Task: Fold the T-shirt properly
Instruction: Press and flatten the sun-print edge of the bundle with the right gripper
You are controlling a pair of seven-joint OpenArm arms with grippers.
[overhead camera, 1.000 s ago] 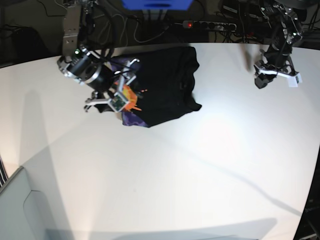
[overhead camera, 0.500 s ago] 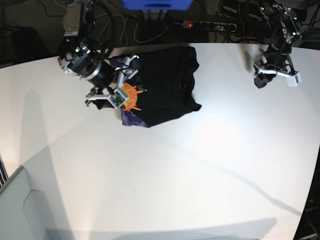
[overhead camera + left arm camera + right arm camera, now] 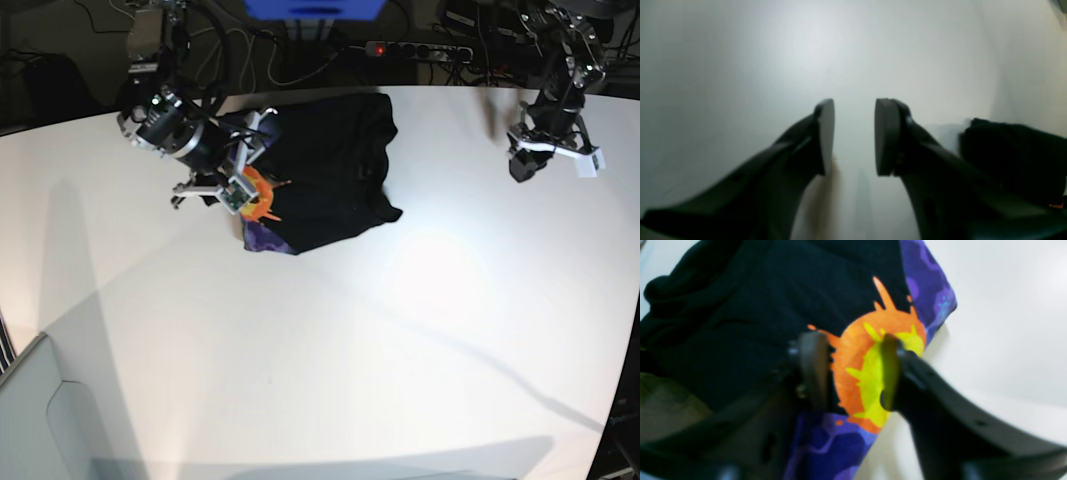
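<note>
The T-shirt [image 3: 325,165] lies bunched at the far side of the tabletop [image 3: 330,350], print partly showing. The right hand [image 3: 848,373] hangs directly over the sun print, its fingers apart with nothing visibly pinched between them. The left hand [image 3: 853,136] is well apart from the shirt, fingers apart and empty over bare tabletop. The right arm is far nearer; the cloth lies straight below it.

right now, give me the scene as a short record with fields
shirt: T-shirt bunched on the white table, far side, sun print showing at one edge
right tool: over the sun print, fingers apart, nothing visibly pinched
left tool: open, empty, above bare table, apart from the shirt
fold: not neat yet
</note>
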